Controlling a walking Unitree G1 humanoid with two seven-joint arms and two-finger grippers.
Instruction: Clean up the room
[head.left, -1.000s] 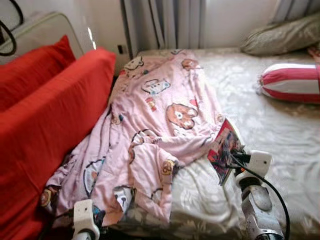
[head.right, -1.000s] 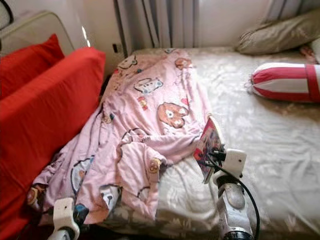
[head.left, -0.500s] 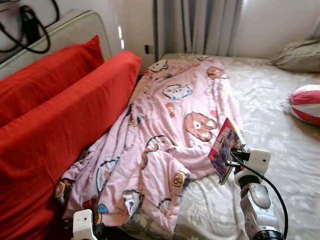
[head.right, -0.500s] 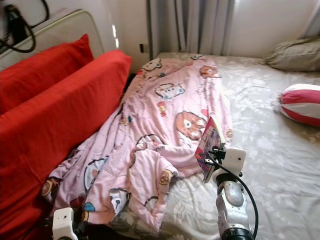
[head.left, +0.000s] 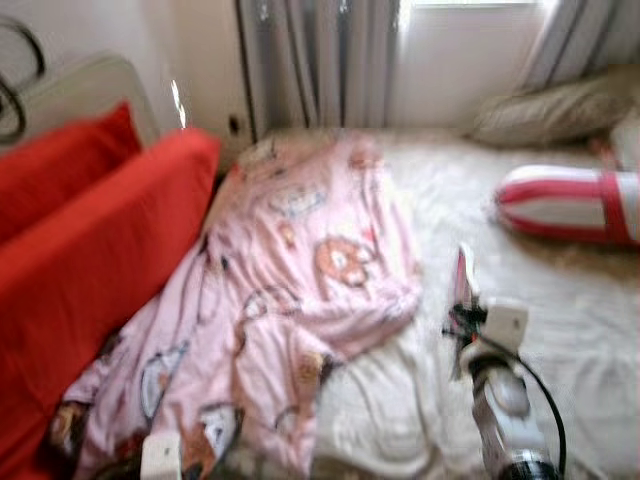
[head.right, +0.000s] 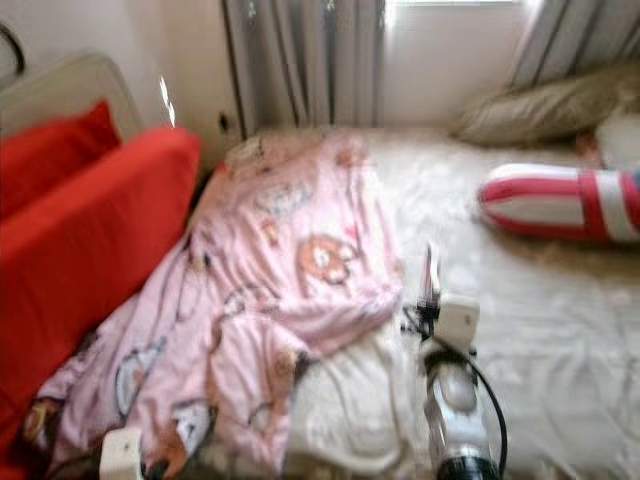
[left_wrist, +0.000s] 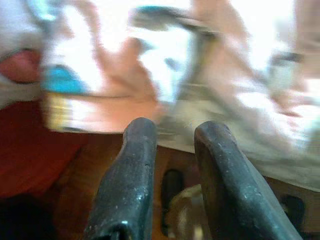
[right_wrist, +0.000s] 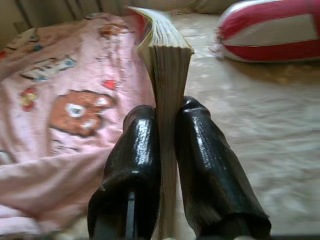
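We are clamping a thin paper book edge-up in our right gripper, lower right of center, above the rumpled bed beside a soft pink blanket; our left gripper is hanging slightly parted, empty.

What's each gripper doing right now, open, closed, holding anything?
Left gripper: open, holding nothing, low by the edge of the pink blanket.
Right gripper: closed on a book, held on edge above the bed.

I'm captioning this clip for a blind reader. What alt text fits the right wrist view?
The right gripper clamps a thin book upright by its page edge, between two glossy black fingers. Behind it lie a pink cartoon-print blanket and a red-and-white striped bolster on a pale floral bed sheet.
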